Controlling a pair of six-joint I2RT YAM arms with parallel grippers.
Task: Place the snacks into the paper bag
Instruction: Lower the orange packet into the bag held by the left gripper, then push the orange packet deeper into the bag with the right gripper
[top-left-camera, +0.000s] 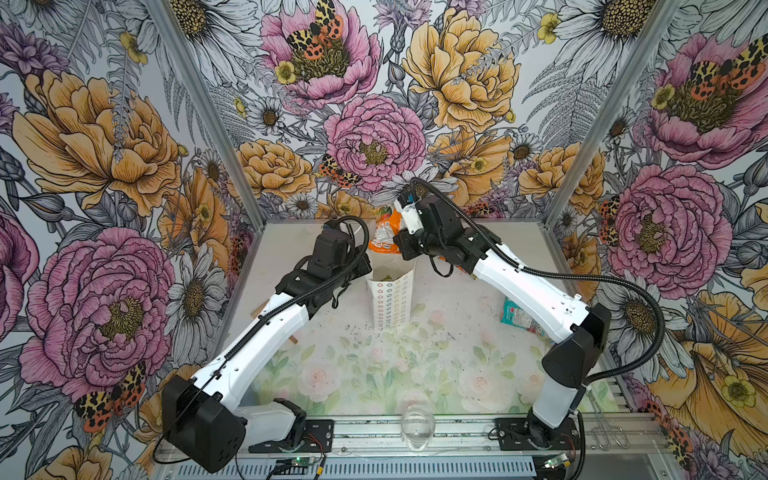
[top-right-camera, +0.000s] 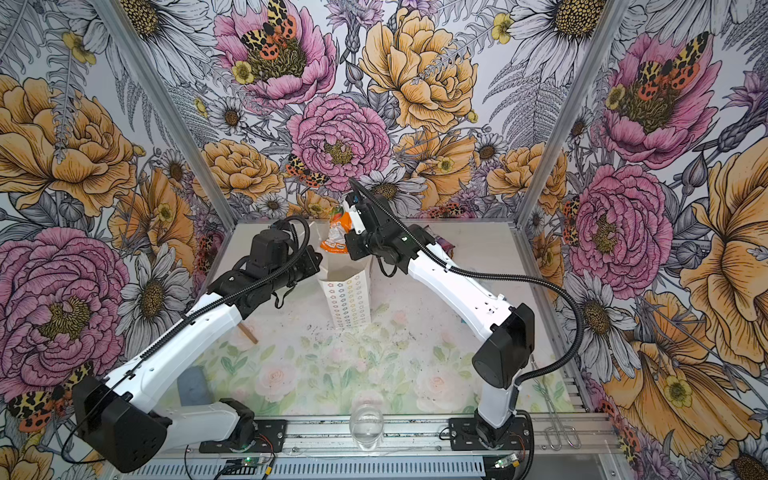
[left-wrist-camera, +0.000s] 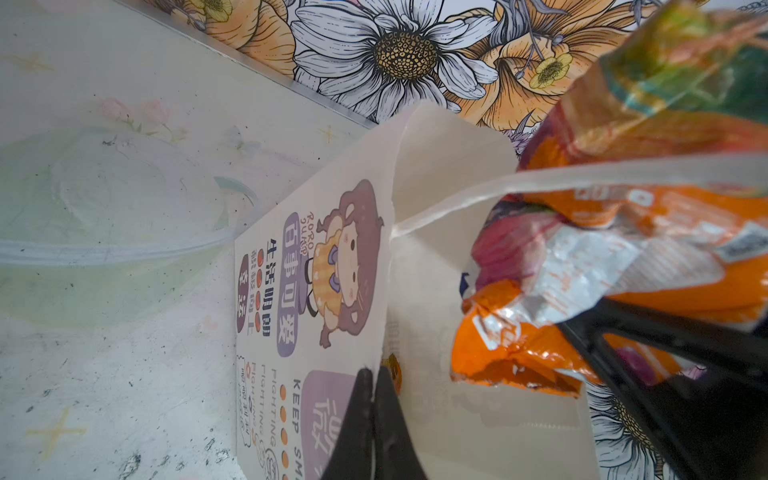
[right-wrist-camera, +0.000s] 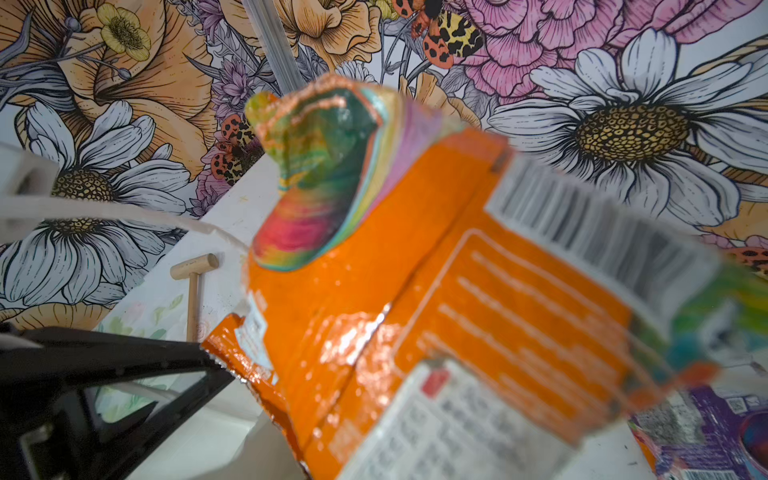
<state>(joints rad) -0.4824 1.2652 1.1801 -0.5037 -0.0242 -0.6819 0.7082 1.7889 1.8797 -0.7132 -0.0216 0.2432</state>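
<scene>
Two grips | left claw (left-wrist-camera: 374, 415) is pinching rim of paper bag (top-left-camera: 392, 303) | right claw (top-left-camera: 400, 246) is pinching orange packet (top-left-camera: 384, 235) above it

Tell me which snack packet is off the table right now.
The orange-and-white packet, pinched in the right tool above the paper bag mouth. The teal packet and purple packet lie on the table.

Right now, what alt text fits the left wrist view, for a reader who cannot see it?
The left pincer pinches the wall of the white paper bag while the right pincer holds an orange-and-white snack packet at its open mouth. A faint printed pattern shows on the table beside the bag.
</scene>
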